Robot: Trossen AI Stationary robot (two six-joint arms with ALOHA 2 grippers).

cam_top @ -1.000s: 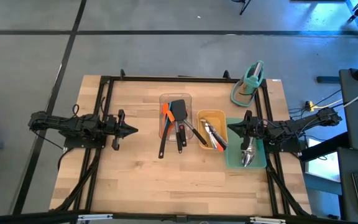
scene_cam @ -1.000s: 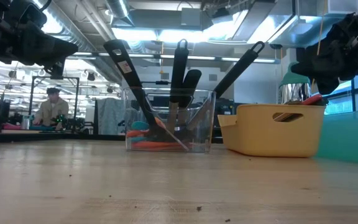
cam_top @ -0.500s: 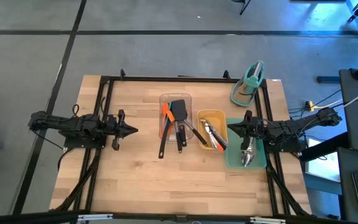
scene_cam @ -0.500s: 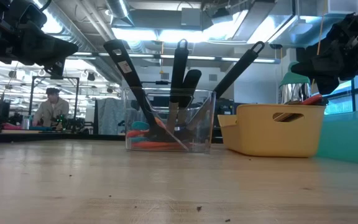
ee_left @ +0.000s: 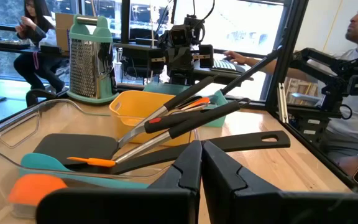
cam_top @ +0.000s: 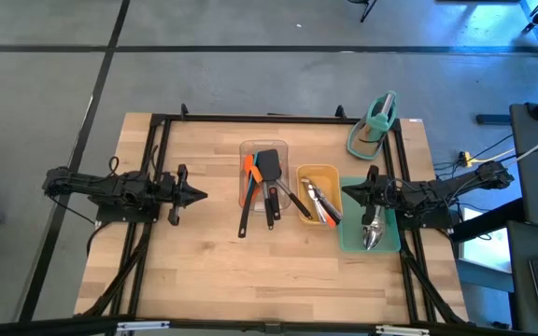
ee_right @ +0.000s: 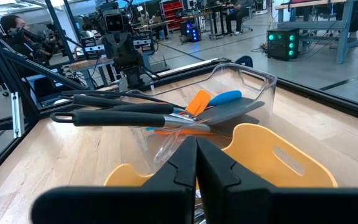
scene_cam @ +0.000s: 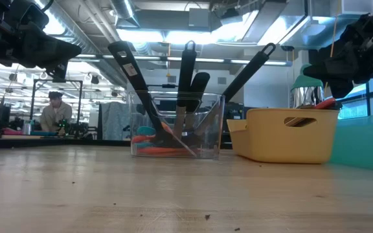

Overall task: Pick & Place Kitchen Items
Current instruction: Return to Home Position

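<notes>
The kitchen items lie in three trays mid-table. A black solid turner (cam_top: 269,164), an orange spatula (cam_top: 248,170) and a blue spatula (ee_right: 224,98) lie in the clear tray (cam_top: 279,146), their handles leaning out over its rim (scene_cam: 173,97). Black-handled tongs (cam_top: 320,201) lie in the yellow tray (cam_top: 318,171). A steel spoon lies in the teal tray (cam_top: 351,245). My left gripper (cam_top: 202,196) hovers shut left of the clear tray. My right gripper (cam_top: 345,193) hovers shut between the yellow and teal trays.
A teal stand holding a steel grater (cam_top: 374,126) sits at the far right corner. A black frame (cam_top: 162,119) runs around the table's edges. Bare wood (cam_top: 250,271) spans the near half. People sit in the room beyond (scene_cam: 52,113).
</notes>
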